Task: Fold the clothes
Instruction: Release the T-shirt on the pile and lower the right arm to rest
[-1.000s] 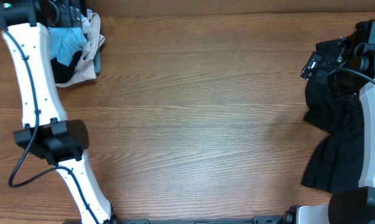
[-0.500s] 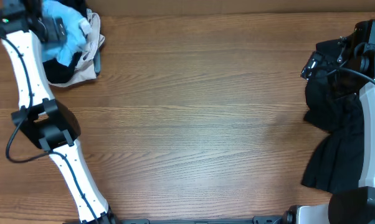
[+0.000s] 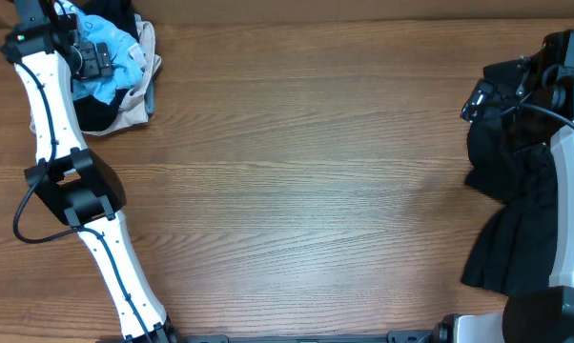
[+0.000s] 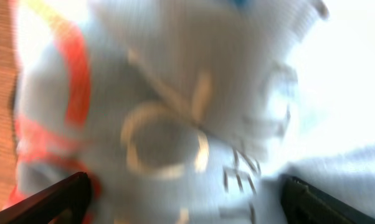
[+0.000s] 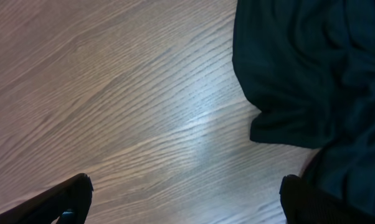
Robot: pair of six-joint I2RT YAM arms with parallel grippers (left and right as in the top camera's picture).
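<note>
Looking down, we see the table first, a broad brown wood top with fine grain running along its length and a soft sheen, and most of it is bare. Against its right edge lie the black garments, a long, limp heap of matte cloth in loose folds, partly under the right arm. In the right wrist view their rumpled hem drapes over the wood. At the far left corner sits a smaller pile. On top of it we see the light blue T-shirt, crumpled into a soft mound. Beneath it a beige garment curls out along the right and lower side, and another black garment shows at the bottom. The left gripper hangs right over the T-shirt with its dark fingers spread wide; the knit fills the blurred wrist view, and we cannot tell whether they touch it. The right gripper is also spread wide, over bare wood just beside the black heap. Smallest is the shirt's lettering, a white ring-shaped letter and red strokes.
</note>
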